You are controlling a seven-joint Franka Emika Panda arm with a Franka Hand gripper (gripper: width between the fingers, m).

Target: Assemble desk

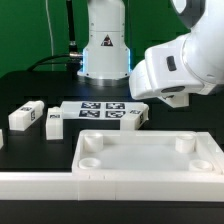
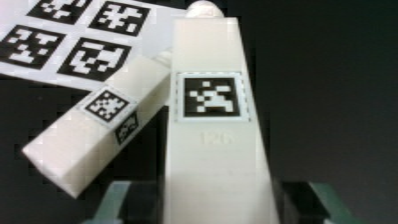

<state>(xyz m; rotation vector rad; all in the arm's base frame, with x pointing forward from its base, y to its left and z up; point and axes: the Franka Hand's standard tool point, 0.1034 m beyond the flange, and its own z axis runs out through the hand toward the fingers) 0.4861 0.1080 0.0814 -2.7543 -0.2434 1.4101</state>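
In the wrist view a long white leg (image 2: 214, 98) with a square tag runs straight out from between my gripper's (image 2: 214, 206) two fingers (image 2: 128, 200). The jaws are shut on its near end. A second tagged leg (image 2: 98, 130) lies slanted beside it, its far end close against the held one. In the exterior view the desk slab (image 1: 140, 158), white with a raised rim and corner sockets, lies in front. Two more legs (image 1: 25, 117) (image 1: 53, 122) lie at the exterior view's left. The arm's white wrist housing (image 1: 175, 70) hides the fingers there.
The marker board (image 1: 100, 112) (image 2: 71, 40) lies flat mid-table behind the slab. A long white rail (image 1: 35, 185) runs along the front. The robot's base (image 1: 105, 45) stands at the back, with a green backdrop behind it.
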